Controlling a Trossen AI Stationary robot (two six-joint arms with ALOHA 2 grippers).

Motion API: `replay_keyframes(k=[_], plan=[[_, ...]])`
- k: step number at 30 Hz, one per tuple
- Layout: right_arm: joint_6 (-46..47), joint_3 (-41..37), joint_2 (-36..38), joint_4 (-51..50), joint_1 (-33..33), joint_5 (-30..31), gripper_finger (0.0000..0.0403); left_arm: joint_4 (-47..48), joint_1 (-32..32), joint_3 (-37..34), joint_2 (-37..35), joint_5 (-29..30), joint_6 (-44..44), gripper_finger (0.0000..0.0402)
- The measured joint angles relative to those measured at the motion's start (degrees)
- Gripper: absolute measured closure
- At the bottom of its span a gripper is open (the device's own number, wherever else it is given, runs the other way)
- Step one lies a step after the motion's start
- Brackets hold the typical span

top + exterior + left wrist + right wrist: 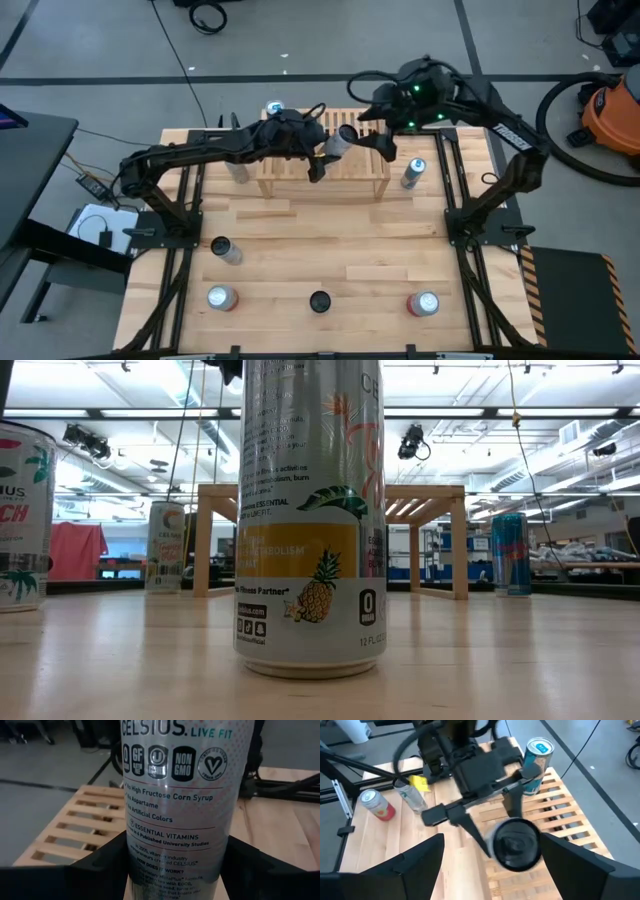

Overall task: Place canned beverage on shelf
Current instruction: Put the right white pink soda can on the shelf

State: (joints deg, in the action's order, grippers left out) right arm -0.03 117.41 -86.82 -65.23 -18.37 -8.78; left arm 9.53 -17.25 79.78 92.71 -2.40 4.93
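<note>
The shelf [325,172] is a light slatted wooden rack at the table's far middle, also seen in the low view [430,500]. My left gripper [322,152] is shut on a silver canned beverage [341,140], held in the air over the shelf. In the left wrist view the can [180,795] fills the middle, with shelf slats [75,825] beside it. My right gripper [385,140] hovers just right of the can, open. In its wrist view its fingers [420,862] stand wide on either side of the can's round end [515,844] without touching it. My left gripper pinches the can's side wall [175,870] between its two fingers [107,862], toward one end of the can. The fingers come from the table's left, slanting slightly down. The can juts out beyond them toward my right gripper, tilted and lifted clear of the shelf.
A blue-topped can [276,108] stands at the shelf's far left corner. Single cans stand left [237,170] and right [412,172] of the shelf. Several more stand near the front edge [221,297], [319,301], [424,303]; the middle one fills the low view [310,510].
</note>
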Motion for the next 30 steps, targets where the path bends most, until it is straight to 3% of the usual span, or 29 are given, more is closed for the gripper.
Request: replay_keyframes(k=[8, 13, 21, 30], plan=[[-0.1, 0.0, 2.0, -0.2, 0.0, 0.2, 0.0066, -5.0, -0.1, -3.6, -4.0, 0.9, 0.2, 0.0152], [-0.1, 0.0, 2.1, -0.3, 0.0, 0.2, 0.0066, -8.8, -0.8, -10.9, -9.2, 4.2, 0.0, 0.0152], [-0.7, 0.0, 1.9, 0.1, 0.0, 0.5, 0.0065, -29.9, -4.2, -24.7, -11.2, -0.5, -4.3, 0.0151], [-0.6, 0.0, 1.9, 0.1, 0.0, 1.1, 0.0065, -37.3, -8.6, -28.9, -11.4, -5.4, -1.6, 0.0150]])
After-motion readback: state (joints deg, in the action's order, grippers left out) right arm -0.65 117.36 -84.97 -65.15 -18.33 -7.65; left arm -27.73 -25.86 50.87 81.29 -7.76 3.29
